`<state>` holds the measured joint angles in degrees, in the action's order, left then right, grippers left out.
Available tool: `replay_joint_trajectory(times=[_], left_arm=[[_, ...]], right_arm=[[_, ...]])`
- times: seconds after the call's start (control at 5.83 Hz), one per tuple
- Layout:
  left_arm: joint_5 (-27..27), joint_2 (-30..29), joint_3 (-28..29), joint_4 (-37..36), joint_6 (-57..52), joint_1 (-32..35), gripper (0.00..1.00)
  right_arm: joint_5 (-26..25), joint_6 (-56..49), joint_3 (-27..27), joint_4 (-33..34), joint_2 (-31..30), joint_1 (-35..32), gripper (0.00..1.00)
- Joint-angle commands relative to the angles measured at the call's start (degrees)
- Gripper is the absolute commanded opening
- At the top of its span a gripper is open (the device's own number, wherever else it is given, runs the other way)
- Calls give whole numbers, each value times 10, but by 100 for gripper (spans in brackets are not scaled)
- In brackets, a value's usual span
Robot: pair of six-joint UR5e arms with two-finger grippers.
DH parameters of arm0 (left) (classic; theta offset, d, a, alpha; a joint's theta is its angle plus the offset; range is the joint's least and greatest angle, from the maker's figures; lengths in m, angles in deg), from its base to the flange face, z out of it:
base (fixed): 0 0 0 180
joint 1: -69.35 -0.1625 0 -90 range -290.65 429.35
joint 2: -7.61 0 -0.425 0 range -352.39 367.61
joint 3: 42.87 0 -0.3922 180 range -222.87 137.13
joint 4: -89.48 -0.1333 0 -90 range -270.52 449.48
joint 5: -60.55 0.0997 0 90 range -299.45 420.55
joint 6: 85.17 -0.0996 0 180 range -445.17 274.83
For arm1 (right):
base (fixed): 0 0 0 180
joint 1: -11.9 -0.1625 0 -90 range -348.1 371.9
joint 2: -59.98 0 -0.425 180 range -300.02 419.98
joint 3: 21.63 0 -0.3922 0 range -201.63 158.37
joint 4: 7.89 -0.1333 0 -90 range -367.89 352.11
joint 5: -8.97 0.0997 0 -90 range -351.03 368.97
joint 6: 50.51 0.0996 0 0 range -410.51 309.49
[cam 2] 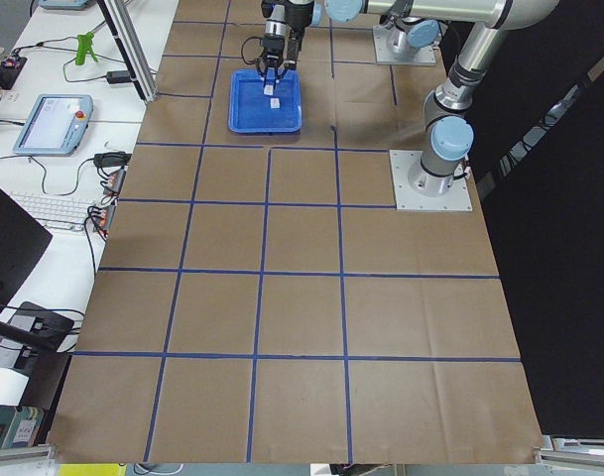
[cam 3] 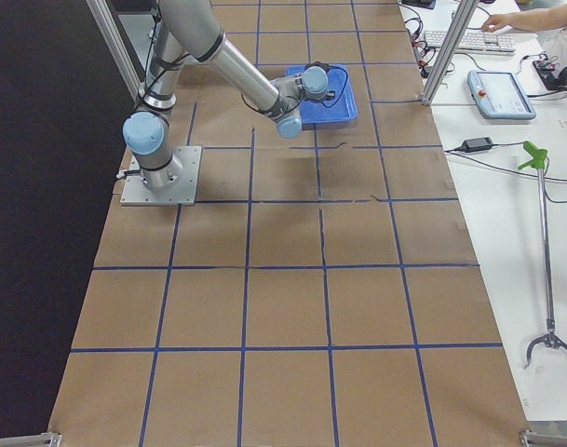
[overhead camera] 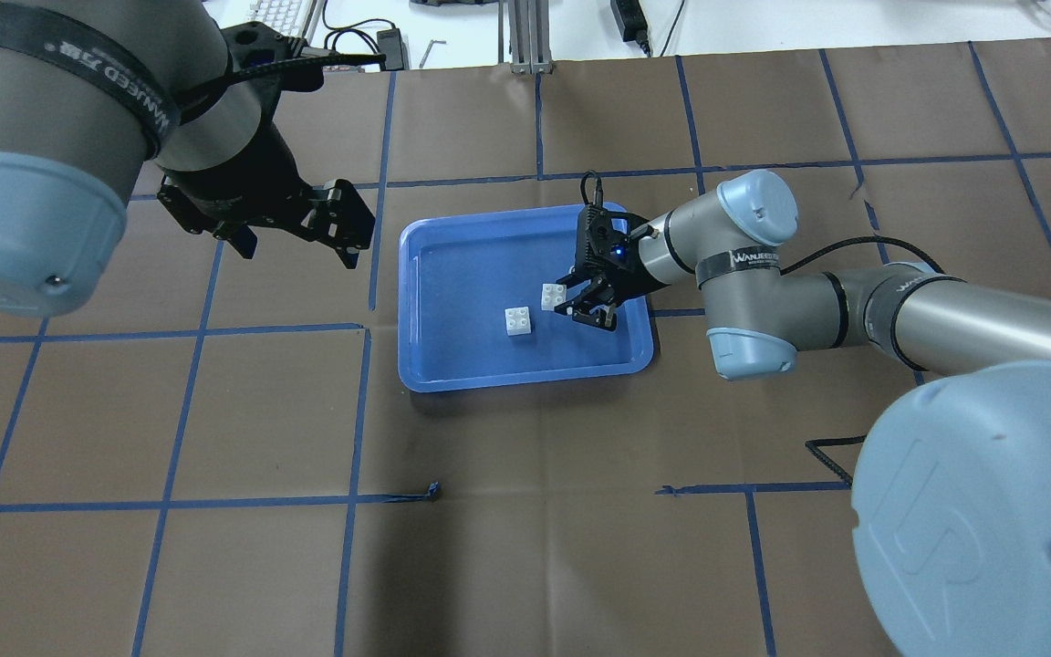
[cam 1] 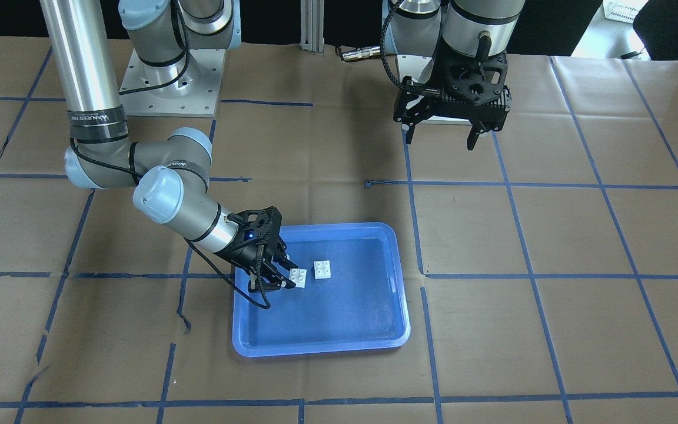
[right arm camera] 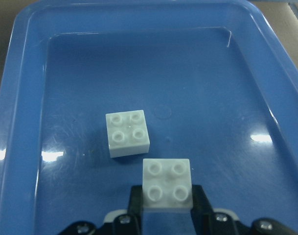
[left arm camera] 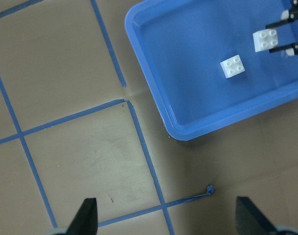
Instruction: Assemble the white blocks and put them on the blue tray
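Inside the blue tray (right arm camera: 237, 88), the right gripper (cam 1: 292, 277) is clamped on one white block (right arm camera: 167, 188), just beside the loose block (right arm camera: 127, 133) lying flat. A misaligned press could shove the loose block across the glossy tray.

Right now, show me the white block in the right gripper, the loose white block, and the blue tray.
gripped white block (right arm camera: 167, 181), right wrist view, studded top face.
loose white block (right arm camera: 127, 127), right wrist view, studded top face.
blue tray (right arm camera: 212, 73), right wrist view, bare floor.
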<state>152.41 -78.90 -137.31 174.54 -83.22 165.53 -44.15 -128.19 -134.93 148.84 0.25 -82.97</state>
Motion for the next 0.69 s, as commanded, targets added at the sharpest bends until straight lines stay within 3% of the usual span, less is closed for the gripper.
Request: replay_joint_trajectory(times=[0.0, 0.51], left_arm=[[-18, 1, 9, -1, 42, -11, 99], [-20, -3, 30, 13, 33, -33, 99]], right_arm=[[-1, 1, -3, 7, 6, -11, 29], [-1, 1, -15, 12, 5, -13, 29]])
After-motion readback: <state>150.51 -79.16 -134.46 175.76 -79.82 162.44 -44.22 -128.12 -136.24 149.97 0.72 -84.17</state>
